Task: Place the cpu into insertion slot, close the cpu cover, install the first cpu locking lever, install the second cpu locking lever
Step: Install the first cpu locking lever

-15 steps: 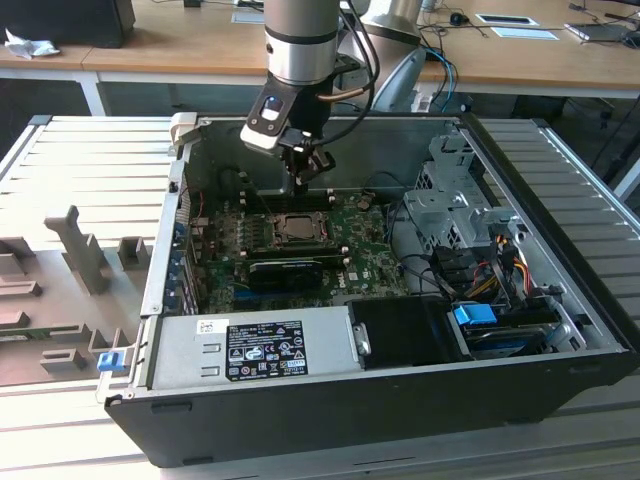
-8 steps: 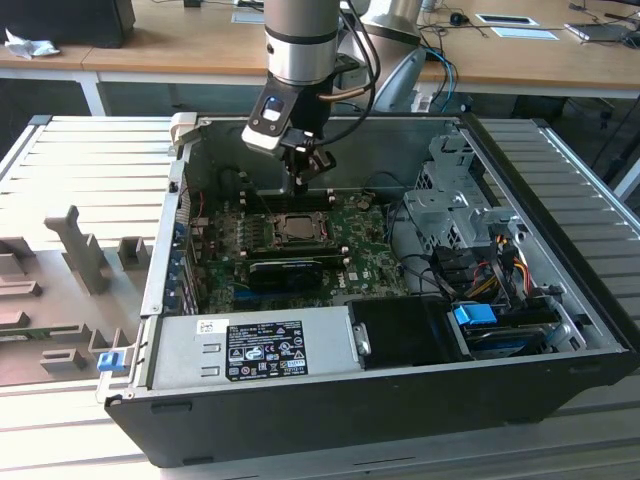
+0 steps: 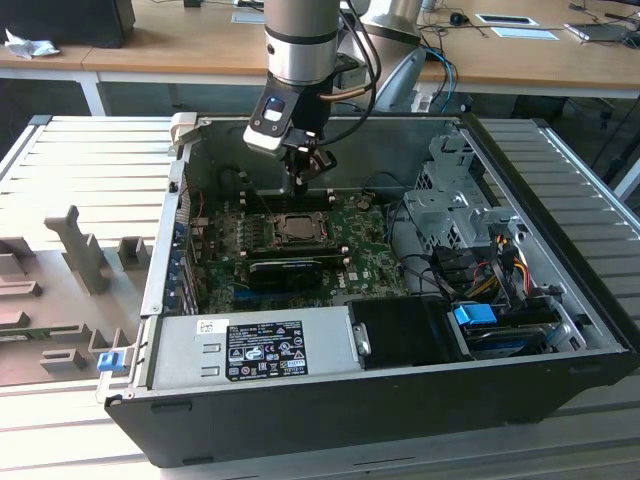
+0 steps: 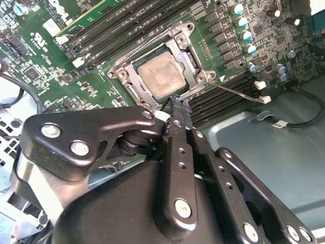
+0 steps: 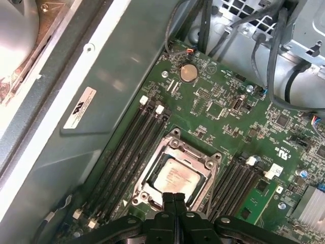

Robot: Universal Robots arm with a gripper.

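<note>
The cpu (image 4: pixel 161 76) lies flat in the insertion slot (image 4: pixel 118 74) on the green board, its silvery top showing through the cut-out of the cpu cover (image 4: pixel 189 57), which lies down around it. A thin wire locking lever (image 4: pixel 238 91) sticks out sideways from the socket, away from the frame. My gripper (image 4: pixel 177 101) hangs above the socket's back edge, its two black fingers pressed together with nothing between them. The cpu (image 5: pixel 175 177), the cpu cover (image 5: pixel 189 150) and my gripper (image 5: pixel 174 195) also show in the first wrist view. In the exterior view my gripper (image 3: pixel 300 180) hovers behind the cpu (image 3: pixel 297 228).
The open computer case (image 3: pixel 170 250) rests on a ribbed grey table. Black memory slots (image 5: pixel 129 147) flank the socket on both sides. A memory module sits in front of it, a power supply (image 3: pixel 250 350) at the front, drive cages and cables (image 3: pixel 470 240) at the exterior view's right.
</note>
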